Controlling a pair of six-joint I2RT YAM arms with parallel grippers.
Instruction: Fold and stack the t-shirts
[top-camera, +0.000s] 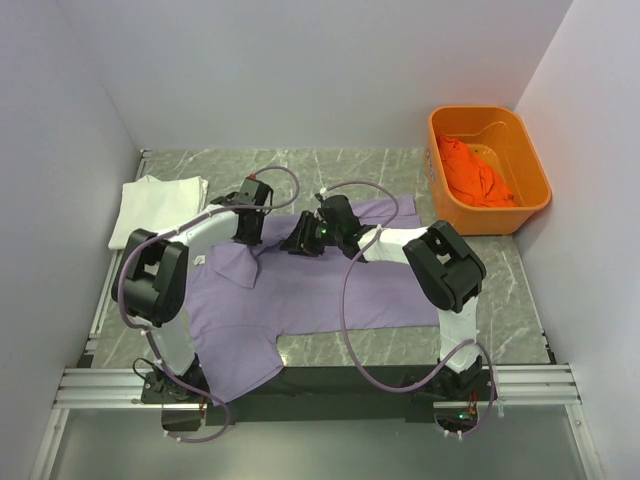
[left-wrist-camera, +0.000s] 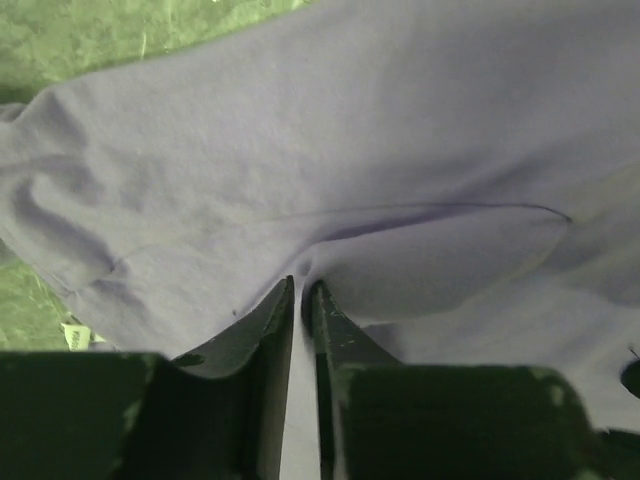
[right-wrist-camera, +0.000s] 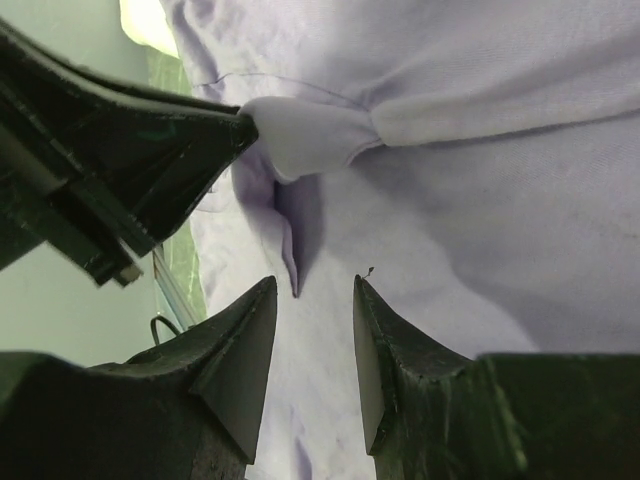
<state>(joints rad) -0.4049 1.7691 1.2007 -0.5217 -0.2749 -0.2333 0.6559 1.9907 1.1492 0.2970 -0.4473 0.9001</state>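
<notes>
The lavender t-shirt (top-camera: 320, 290) lies spread across the middle of the table, collar side to the left. My left gripper (top-camera: 247, 232) is shut on a pinch of its cloth near the far left edge; in the left wrist view (left-wrist-camera: 303, 285) the cloth runs between the nearly closed jaws. My right gripper (top-camera: 298, 243) is open just to the right of it, hovering over the lavender cloth (right-wrist-camera: 480, 200) with nothing between its jaws (right-wrist-camera: 315, 282). The white t-shirt (top-camera: 155, 205) lies folded at the back left. The orange t-shirt (top-camera: 475, 172) is crumpled in the tub.
The orange plastic tub (top-camera: 540, 195) stands at the back right against the wall. White walls close in the table on the left, back and right. The left gripper's fingers (right-wrist-camera: 190, 140) show in the right wrist view, holding a fold of cloth.
</notes>
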